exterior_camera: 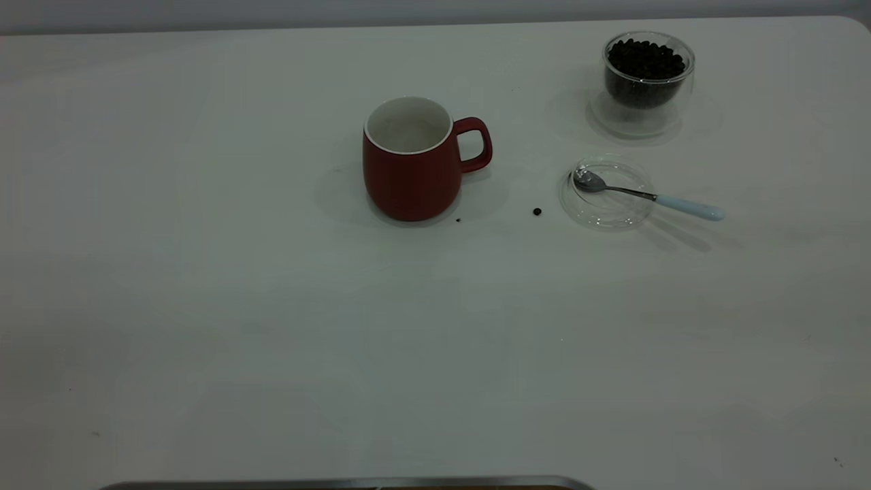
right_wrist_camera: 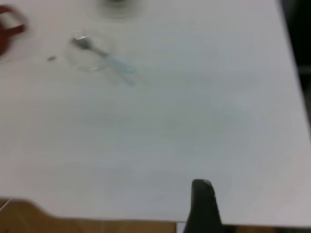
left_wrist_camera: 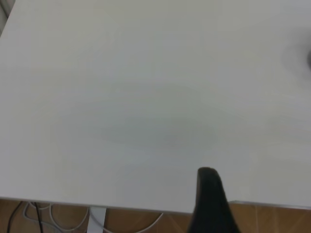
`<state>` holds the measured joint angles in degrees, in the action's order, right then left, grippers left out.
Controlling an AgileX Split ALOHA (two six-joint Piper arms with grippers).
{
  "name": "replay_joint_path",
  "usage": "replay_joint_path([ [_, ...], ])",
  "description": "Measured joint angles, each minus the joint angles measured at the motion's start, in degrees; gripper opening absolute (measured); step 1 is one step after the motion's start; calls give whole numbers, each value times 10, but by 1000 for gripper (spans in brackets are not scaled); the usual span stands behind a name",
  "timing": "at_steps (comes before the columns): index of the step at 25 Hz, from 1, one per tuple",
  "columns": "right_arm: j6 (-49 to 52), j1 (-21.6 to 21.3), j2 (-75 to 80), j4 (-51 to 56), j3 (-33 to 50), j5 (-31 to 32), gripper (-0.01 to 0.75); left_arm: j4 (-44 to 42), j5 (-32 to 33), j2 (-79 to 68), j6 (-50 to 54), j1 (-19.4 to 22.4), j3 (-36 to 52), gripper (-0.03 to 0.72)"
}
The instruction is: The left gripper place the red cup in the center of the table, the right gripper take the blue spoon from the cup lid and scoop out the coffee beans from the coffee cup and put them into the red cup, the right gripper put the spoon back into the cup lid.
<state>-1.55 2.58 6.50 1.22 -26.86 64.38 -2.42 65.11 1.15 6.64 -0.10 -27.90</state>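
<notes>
Exterior view: red cup (exterior_camera: 412, 163) stands upright at mid-table, blue spoon (exterior_camera: 646, 194) lying across the clear cup lid (exterior_camera: 604, 192).

The spoon looks light, stiff and slick; its pale handle, overhanging the lid's edge, seems the best hold. The glass coffee cup (exterior_camera: 646, 78) full of beans is likely fragile. One bean (exterior_camera: 537, 211) lies loose between cup and lid. Both arms sit back off the table; each wrist view shows one dark finger only, so I cannot tell how either gripper's jaws stand.

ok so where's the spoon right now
In the exterior view the blue-handled spoon lies at the right of the table, bowl in the clear cup lid and handle sticking out right, below the coffee cup, right of the red cup.
</notes>
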Motion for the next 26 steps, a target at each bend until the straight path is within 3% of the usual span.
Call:
replay_joint_path([
  [26, -1, 10, -74, 4, 0, 2, 585, 0, -1, 0, -1, 0, 0, 561],
])
